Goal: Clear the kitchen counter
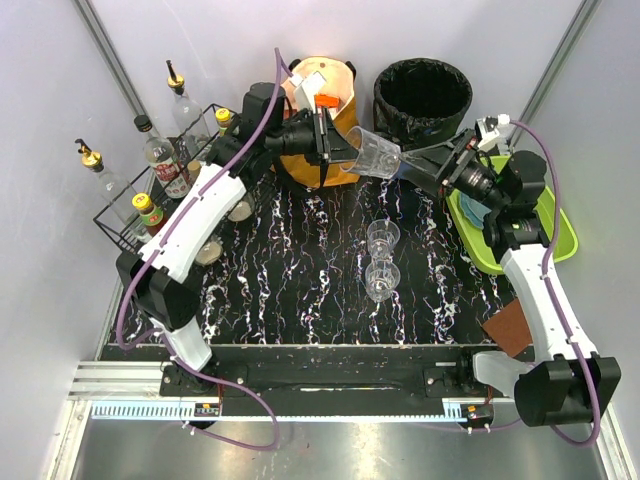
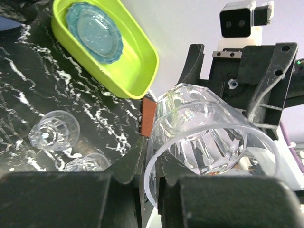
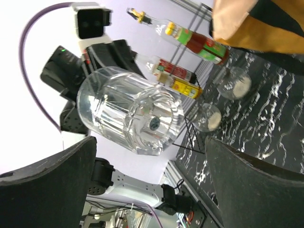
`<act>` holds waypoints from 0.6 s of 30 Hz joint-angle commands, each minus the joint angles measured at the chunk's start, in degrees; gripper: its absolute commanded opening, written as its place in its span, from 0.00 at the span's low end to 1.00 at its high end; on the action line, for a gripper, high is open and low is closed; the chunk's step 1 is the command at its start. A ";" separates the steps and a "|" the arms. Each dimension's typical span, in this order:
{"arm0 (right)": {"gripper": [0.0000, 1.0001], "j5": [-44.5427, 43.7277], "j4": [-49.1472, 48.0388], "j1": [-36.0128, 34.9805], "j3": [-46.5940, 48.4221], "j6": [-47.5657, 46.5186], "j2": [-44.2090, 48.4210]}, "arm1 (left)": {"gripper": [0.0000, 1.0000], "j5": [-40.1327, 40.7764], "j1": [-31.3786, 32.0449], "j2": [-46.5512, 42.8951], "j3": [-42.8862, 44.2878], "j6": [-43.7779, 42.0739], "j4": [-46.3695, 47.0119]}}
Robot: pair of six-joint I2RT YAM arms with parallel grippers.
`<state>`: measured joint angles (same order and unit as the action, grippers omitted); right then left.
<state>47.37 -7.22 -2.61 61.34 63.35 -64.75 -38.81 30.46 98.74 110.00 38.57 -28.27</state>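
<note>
Black with white marble veins, the bench (image 1: 300, 290) fills the middle of the overhead view, with pale walls behind it. Both arms reach toward the upper centre, where their grippers face each other above the far edge of the bench. The left arm climbs from its base at lower left, its white forearm slanting up and right and its wrist turned level, pointing right. The right arm rises from lower right and bends at the wrist to point left. Between them a clear tumbler (image 1: 375, 152) hangs on its side in the air, mouth toward the left gripper (image 1: 335, 145), base toward the right gripper (image 1: 405, 160). The left gripper is closed on the tumbler's rim, the glass wall pinched in the narrow gap between its fingers. The right gripper is spread wide on either side of the base; whether it touches the glass I cannot tell. Two small glasses (image 1: 382, 260) stand at the centre, a lime-green tray (image 1: 565, 235) at right, a wire rack (image 1: 105, 215) of bottles at left.
</note>
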 commanded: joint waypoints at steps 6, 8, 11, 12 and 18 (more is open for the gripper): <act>1.00 -0.71 -14.48 -1.78 3.70 7.22 -0.99 | 0.00 -11.29 -0.31 -1.35 -3.55 19.77 25.43; 1.00 -0.53 -14.57 -2.31 3.96 7.40 -1.43 | 0.00 -11.82 -0.22 -1.27 -4.17 22.42 28.00; 1.00 -0.35 -15.45 -3.54 4.66 7.92 -1.95 | 0.00 -12.08 0.04 -1.00 -4.00 24.36 31.17; 1.00 -0.44 -16.24 -3.80 4.75 8.62 -2.13 | 0.00 -12.17 0.13 -0.92 -4.00 24.97 32.04; 1.00 0.00 -20.19 -5.21 5.54 12.93 -3.19 | 0.00 -11.73 1.18 -0.39 -4.00 26.03 33.81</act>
<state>46.63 -22.87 -6.50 64.38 73.58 -67.05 -48.45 30.46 99.22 105.27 60.90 -3.16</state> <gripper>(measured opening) 0.993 0.126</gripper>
